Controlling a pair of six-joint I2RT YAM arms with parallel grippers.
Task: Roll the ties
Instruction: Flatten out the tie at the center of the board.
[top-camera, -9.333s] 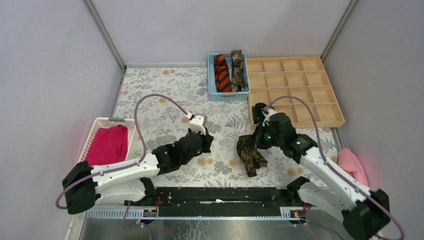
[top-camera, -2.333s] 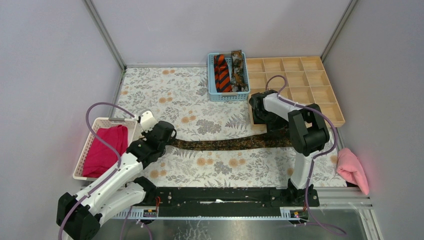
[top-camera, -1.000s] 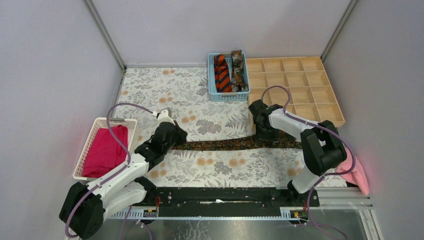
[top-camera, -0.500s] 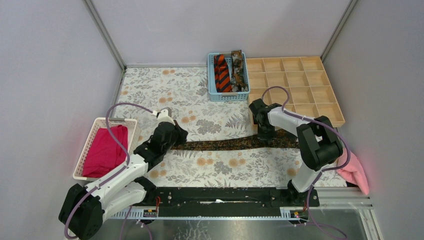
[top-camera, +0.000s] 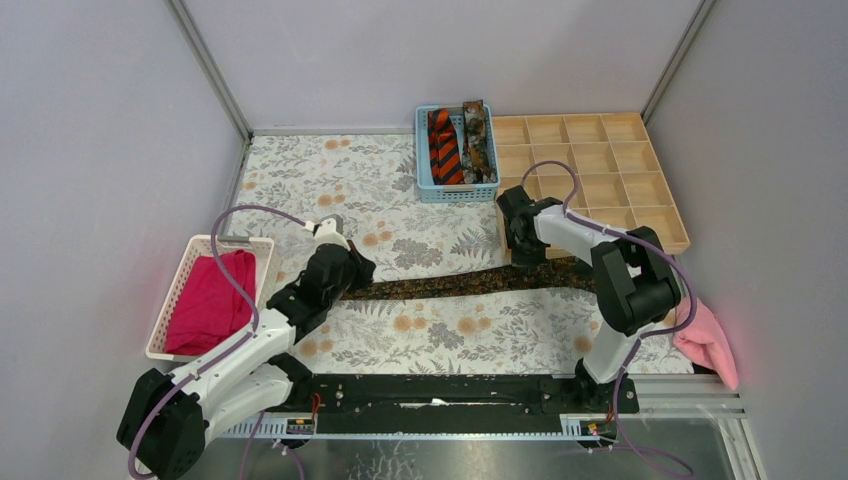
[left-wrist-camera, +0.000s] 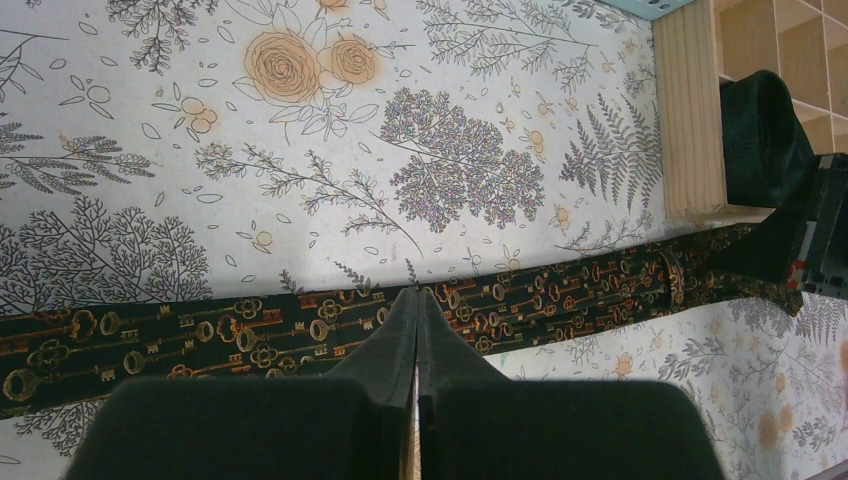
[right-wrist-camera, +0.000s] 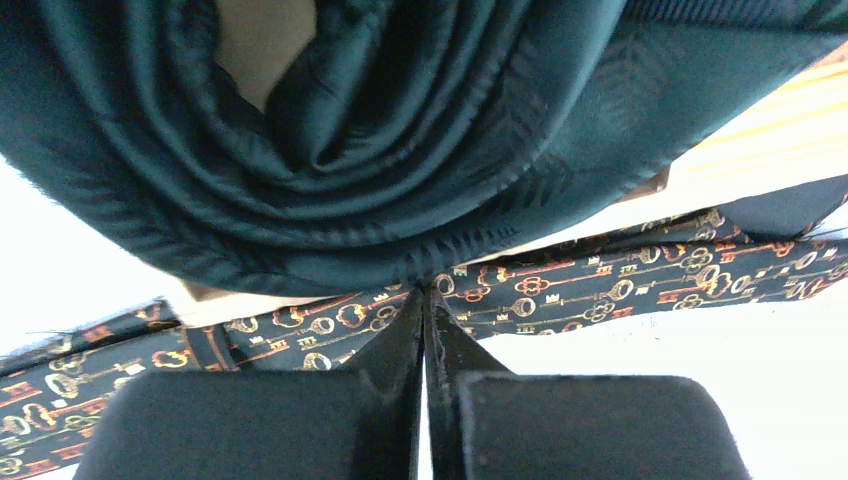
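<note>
The right fingers (right-wrist-camera: 392, 345) have just clamped onto the brown key-patterned tie (top-camera: 450, 283), stretched flat across the middle of the surface (top-camera: 330, 180) with the left fingers (left-wrist-camera: 385, 345) closed together near its left end, so rolling can likely start. The wooden tray (top-camera: 610, 160) at the far right corner holds a dark green coil (left-wrist-camera: 765, 140). The white basket (top-camera: 215, 241) at the left edge holds a magenta cloth (top-camera: 210, 295), and the blue basket (top-camera: 455, 193) at the far edge a striped tie (top-camera: 443, 150) and a mottled tie (top-camera: 478, 140).

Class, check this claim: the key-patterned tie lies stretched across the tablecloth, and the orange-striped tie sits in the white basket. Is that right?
Not quite: the orange-striped tie sits in the blue basket, as the top external view shows. The key-patterned tie does lie stretched across the tablecloth.
</note>
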